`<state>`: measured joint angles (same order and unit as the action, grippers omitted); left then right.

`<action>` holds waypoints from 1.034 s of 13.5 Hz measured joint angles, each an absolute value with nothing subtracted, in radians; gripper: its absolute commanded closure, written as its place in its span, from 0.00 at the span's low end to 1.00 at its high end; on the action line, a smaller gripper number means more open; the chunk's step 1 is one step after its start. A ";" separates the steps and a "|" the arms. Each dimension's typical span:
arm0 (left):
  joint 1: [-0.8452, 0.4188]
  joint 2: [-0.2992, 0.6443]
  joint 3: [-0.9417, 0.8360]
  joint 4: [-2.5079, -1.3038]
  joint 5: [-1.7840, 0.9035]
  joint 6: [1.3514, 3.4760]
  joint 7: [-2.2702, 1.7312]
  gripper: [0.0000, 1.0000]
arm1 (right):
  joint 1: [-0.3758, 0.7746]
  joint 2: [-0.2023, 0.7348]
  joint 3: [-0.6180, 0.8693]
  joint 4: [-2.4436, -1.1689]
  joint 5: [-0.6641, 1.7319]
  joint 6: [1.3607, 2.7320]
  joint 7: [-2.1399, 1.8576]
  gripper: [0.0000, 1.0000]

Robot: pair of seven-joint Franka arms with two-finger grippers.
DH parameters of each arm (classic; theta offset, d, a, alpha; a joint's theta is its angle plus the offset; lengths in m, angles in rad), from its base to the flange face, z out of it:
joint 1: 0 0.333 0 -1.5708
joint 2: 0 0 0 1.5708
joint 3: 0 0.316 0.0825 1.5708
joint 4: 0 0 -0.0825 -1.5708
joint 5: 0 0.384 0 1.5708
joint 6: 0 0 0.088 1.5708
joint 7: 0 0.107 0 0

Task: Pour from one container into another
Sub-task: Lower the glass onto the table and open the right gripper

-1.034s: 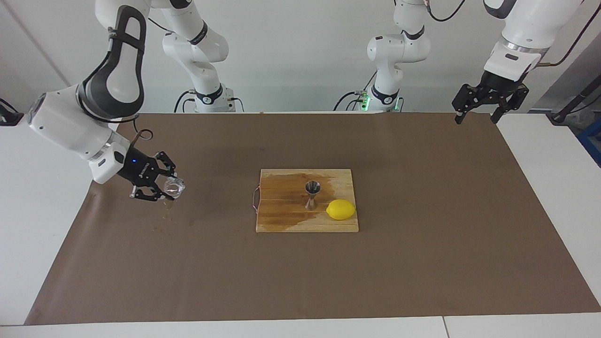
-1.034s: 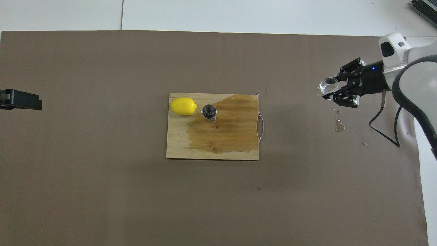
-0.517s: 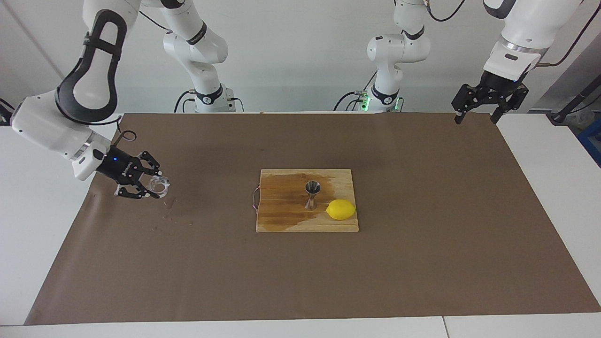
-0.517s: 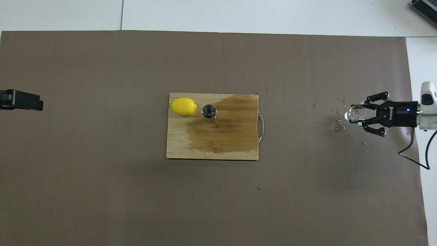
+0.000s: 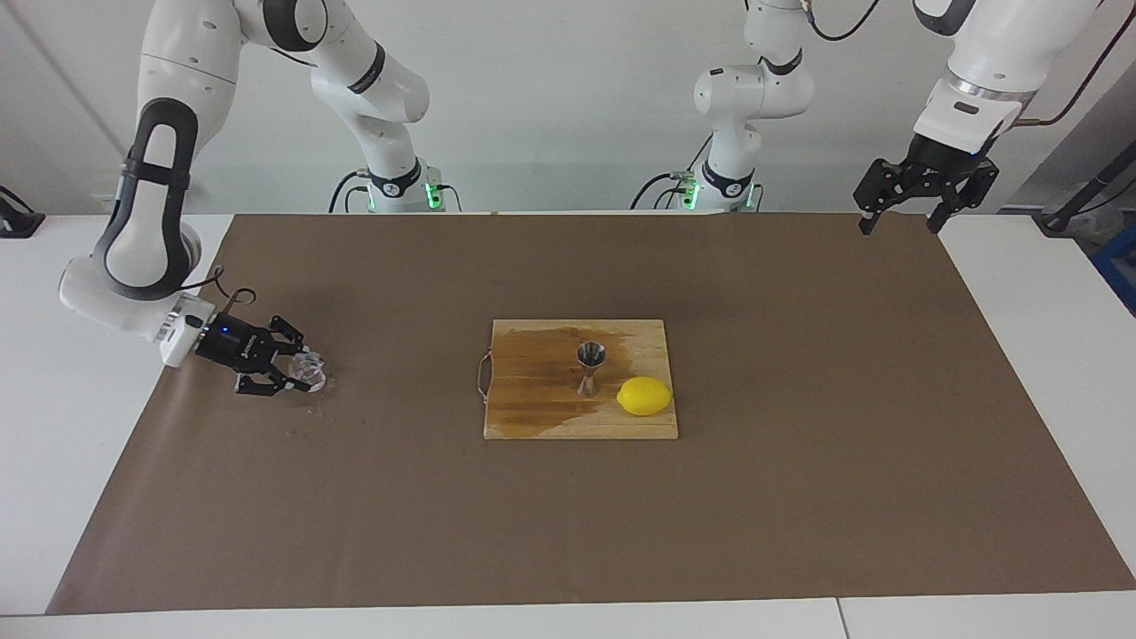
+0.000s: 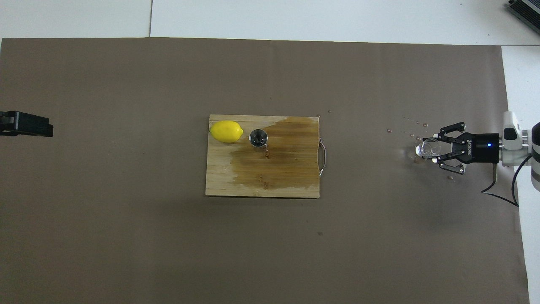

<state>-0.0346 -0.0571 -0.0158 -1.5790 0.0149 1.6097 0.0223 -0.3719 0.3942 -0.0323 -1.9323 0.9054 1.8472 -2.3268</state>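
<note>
At the right arm's end of the surface: my right end effector sits low over the brown paper cover, clamped on the tiny clear glass cup.
Cup: held at the fingertips, at or just above the paper; I cannot tell whether it touches. From overhead it shows at the tip of my right end effector, the glass cup pointing toward the middle of the surface.
Droplets: small wet spots dot the paper around the cup.
Left end effector: my left end effector hangs in the air over the corner of the paper at the left arm's end, fingers spread apart, holding nothing; this arm waits.
Jigger: the steel jigger stands upright on the wooden cutting board at the middle of the surface, well apart from the cup.
Lemon: a lemon lies on the board just beside the jigger, toward the left arm's end.
Board: a large dark wet patch covers much of the wood, on the side toward the right arm; a small handle sits on that edge.
</note>
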 measured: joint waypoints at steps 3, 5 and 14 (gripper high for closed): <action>-0.035 -0.057 -0.016 -1.579 0.015 1.610 0.022 0.00 | -0.377 0.397 -0.033 -1.948 0.905 1.847 -2.387 0.75; -0.035 -0.057 -0.017 -1.579 0.015 1.610 0.022 0.00 | -0.386 0.399 -0.033 -1.952 0.905 1.847 -2.401 0.68; -0.035 -0.057 -0.015 -1.579 0.015 1.610 0.022 0.00 | -0.405 0.411 -0.031 -1.963 0.908 1.868 -2.403 0.00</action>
<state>-0.0346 -0.0572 -0.0154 -1.5790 0.0149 1.6102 0.0223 -0.4049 0.4106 -0.0310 -1.9631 0.9077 1.8682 -2.4025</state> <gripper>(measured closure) 0.000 0.445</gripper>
